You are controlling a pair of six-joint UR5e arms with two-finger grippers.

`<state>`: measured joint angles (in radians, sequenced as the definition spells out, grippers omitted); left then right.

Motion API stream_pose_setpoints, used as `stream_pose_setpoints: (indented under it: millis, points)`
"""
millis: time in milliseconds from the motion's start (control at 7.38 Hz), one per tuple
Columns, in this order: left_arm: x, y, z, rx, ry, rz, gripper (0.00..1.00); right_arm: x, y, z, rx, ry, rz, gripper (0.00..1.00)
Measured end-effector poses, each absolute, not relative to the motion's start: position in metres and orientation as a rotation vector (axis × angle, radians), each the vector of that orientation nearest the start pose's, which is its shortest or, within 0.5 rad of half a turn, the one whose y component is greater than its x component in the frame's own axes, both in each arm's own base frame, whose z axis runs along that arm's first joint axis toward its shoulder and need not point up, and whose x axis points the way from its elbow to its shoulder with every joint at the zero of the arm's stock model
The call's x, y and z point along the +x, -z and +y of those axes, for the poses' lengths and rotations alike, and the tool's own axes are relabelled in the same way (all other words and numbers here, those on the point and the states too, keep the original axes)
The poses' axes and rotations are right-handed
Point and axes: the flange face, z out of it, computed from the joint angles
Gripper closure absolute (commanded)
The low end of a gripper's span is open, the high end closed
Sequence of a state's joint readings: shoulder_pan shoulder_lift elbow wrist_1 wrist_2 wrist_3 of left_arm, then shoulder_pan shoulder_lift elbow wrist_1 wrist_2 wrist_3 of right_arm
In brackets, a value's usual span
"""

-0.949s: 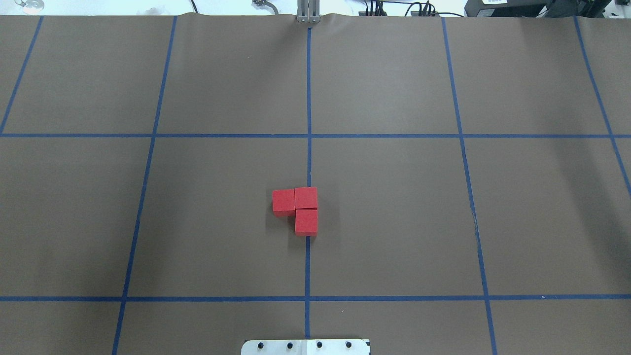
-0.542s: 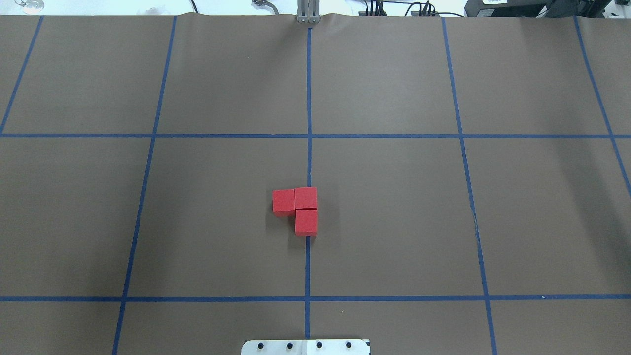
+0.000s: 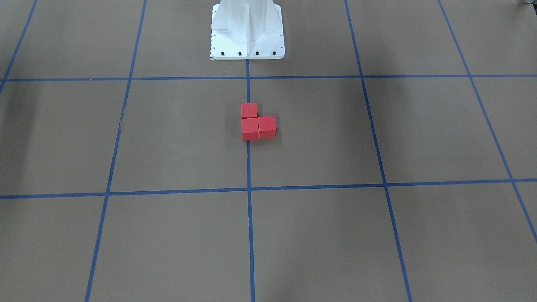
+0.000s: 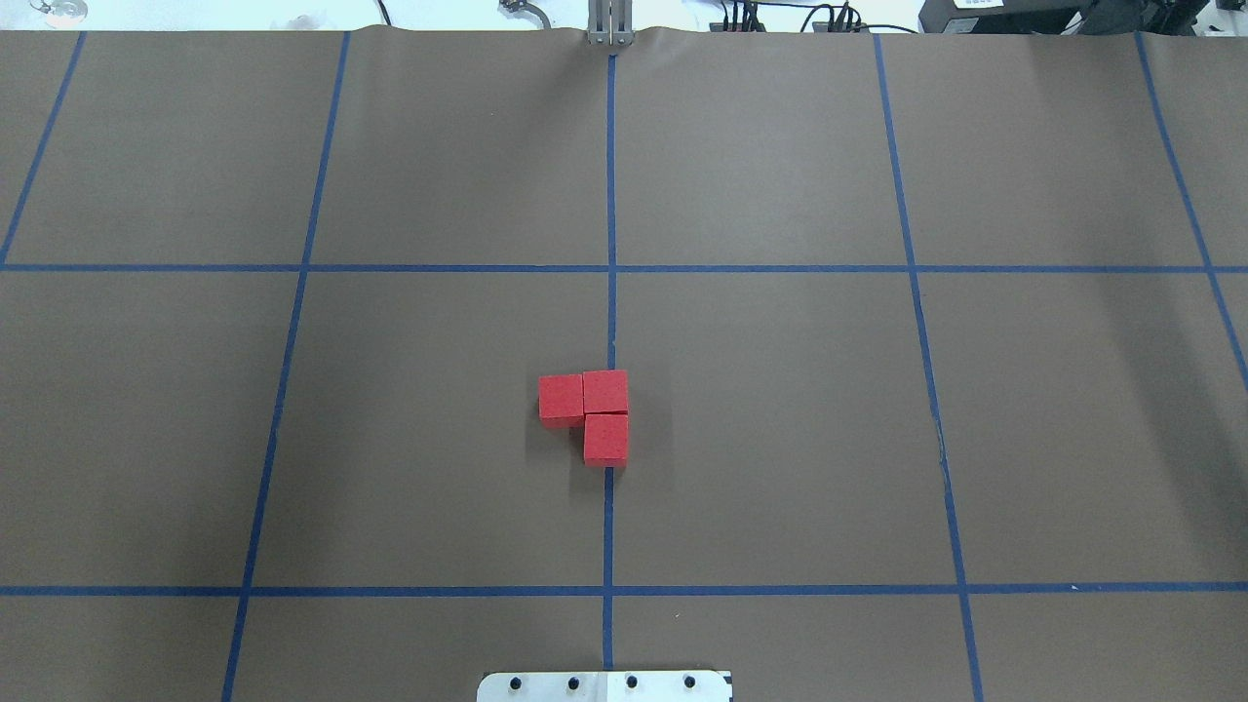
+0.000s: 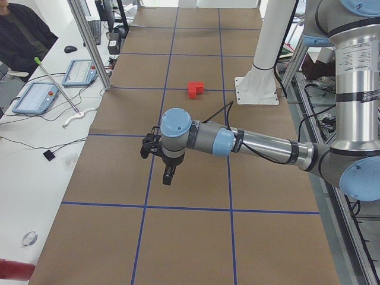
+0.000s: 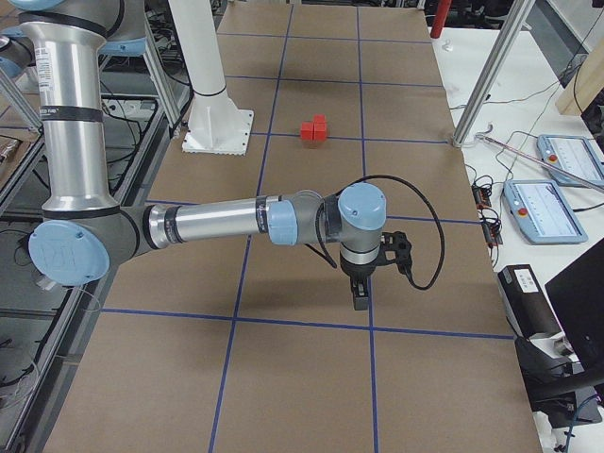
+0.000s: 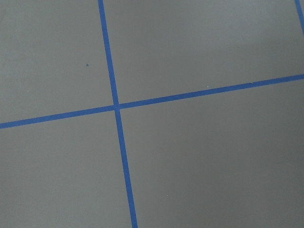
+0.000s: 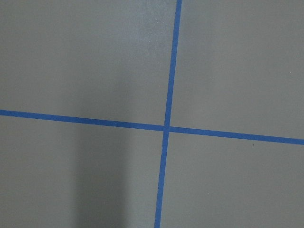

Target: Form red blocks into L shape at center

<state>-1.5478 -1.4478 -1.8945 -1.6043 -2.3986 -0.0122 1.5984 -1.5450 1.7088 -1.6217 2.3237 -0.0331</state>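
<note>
Three red blocks (image 4: 561, 398) (image 4: 605, 392) (image 4: 605, 439) lie touching in an L on the brown surface, two of them on the central blue tape line (image 4: 610, 322). The front-facing view shows the same L (image 3: 250, 128), just in front of the white base. Both side views show the group (image 5: 195, 89) (image 6: 313, 128) far from either arm. My left gripper (image 5: 168, 176) hangs over a grid line well toward the table's left end. My right gripper (image 6: 360, 300) hangs toward the right end. Whether either is open or shut, I cannot tell. Nothing shows in either one.
The white metal base (image 3: 247, 29) stands at the robot side of the centre line. Aluminium posts (image 5: 89, 44) (image 6: 486, 80) rise at the far table edge. Tablets (image 6: 555, 203), cables and a seated person (image 5: 21, 32) are beyond that edge.
</note>
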Motion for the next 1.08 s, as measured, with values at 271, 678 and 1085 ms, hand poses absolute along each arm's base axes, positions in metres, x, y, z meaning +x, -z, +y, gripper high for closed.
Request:
stream_pose_setpoints:
  millis: [271, 678, 1085]
  points:
    - [-0.05, -0.546, -0.444, 0.209, -0.108, 0.827, 0.0, 0.079, -0.585, -0.505, 0.15, 0.056, -0.748, 0.0]
    - [-0.05, -0.546, -0.444, 0.211, -0.109, 0.827, 0.0, 0.079, -0.591, -0.506, 0.164, 0.06, -0.747, 0.0]
    - [-0.05, -0.542, -0.446, 0.219, -0.113, 0.826, 0.0, 0.079, -0.6, -0.507, 0.16, 0.059, -0.746, 0.0]
